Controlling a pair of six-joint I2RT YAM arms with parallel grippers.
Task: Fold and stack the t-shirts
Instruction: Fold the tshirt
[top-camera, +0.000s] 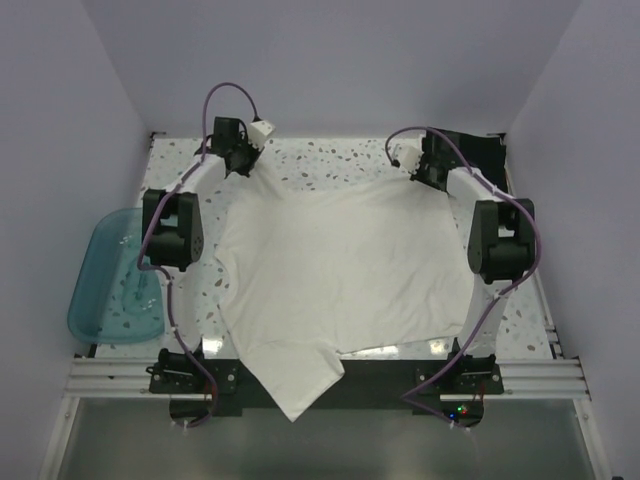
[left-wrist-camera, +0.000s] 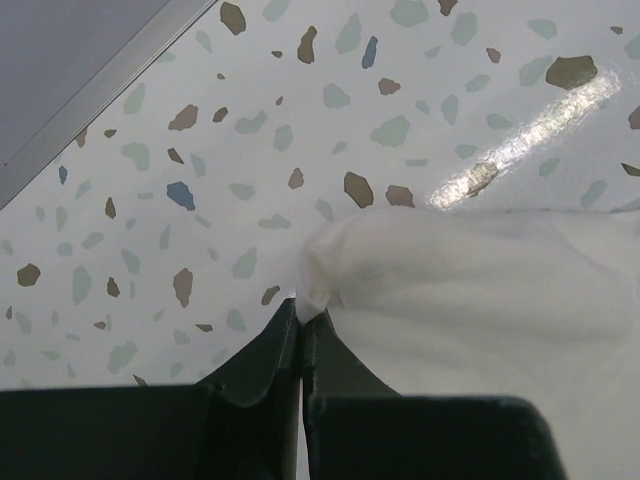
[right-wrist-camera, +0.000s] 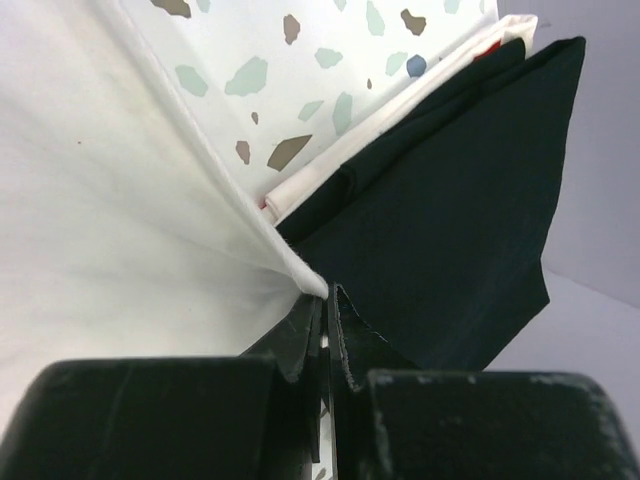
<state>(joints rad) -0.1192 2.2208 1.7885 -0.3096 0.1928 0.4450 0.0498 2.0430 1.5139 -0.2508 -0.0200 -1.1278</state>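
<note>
A plain white t-shirt (top-camera: 345, 265) lies spread over the speckled table, one sleeve hanging over the near edge. My left gripper (top-camera: 240, 160) is shut on its far left corner; the left wrist view shows the white cloth (left-wrist-camera: 470, 290) pinched between the fingertips (left-wrist-camera: 300, 320). My right gripper (top-camera: 432, 172) is shut on the far right corner; the right wrist view shows the white hem (right-wrist-camera: 200, 200) caught at the tips (right-wrist-camera: 328, 295). A stack of folded shirts (top-camera: 475, 150), black on top, sits at the far right corner; it shows black (right-wrist-camera: 450, 220) over white and red layers in the right wrist view.
A translucent blue plastic tub (top-camera: 115, 275) sits on the table at its left edge. Grey walls close in on the left, back and right. The aluminium rail with both arm bases (top-camera: 320, 375) runs along the near edge.
</note>
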